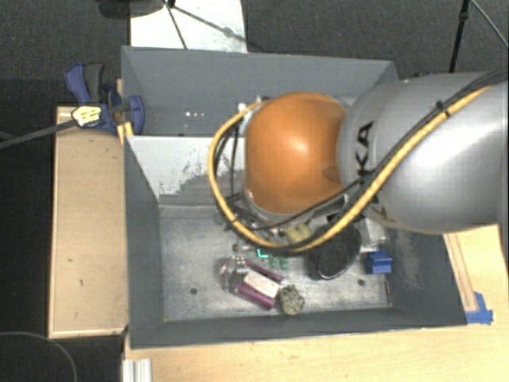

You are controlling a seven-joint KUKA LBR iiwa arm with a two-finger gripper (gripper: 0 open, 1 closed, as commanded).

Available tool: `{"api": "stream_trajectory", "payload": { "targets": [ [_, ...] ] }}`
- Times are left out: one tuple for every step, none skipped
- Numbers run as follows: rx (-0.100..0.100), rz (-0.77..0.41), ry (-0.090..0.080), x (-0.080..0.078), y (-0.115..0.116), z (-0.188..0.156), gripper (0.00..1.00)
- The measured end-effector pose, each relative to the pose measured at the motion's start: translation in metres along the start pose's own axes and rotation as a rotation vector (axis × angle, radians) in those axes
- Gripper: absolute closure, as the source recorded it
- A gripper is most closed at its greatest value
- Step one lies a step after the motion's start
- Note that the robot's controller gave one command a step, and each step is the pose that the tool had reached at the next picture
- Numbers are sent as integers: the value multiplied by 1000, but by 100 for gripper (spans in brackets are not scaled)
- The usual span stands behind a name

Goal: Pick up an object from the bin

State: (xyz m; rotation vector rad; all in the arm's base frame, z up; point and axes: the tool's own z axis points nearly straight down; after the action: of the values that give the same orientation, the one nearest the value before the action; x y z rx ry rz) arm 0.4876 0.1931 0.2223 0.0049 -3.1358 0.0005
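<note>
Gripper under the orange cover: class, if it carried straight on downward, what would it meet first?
Probably the purple tube lying just below the gripper near the front wall of the bin; depth is hard to judge.

The orange cover (294, 153) and the silver arm (429, 165) hide the middle of the bin (147, 237) and its floor toward 3 o'clock. The arm is cut off by the right edge. At the cover's 5 o'clock a black oval thing (334, 259) lies partly under the cables (238, 228); its kind cannot be told. The blue block (378, 263) at its 3 o'clock is partly covered from above. A green bit (269, 255) at the cover's 6 o'clock is too small to name, as is the olive lump (292, 301) at the 4 o'clock end of the purple tube (258, 286).
</note>
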Motion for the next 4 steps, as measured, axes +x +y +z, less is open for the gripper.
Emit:
{"api": "stream_trajectory", "payload": {
  "targets": [
    [-3, 90, -1, -20, -85, 154, 0],
    [-1, 237, -4, 8, -72, 122, 0],
    [-3, 395, -10, 5, -87, 101, 0],
    [-2, 544, -5, 6, -65, 152, 0]
  ]
}}
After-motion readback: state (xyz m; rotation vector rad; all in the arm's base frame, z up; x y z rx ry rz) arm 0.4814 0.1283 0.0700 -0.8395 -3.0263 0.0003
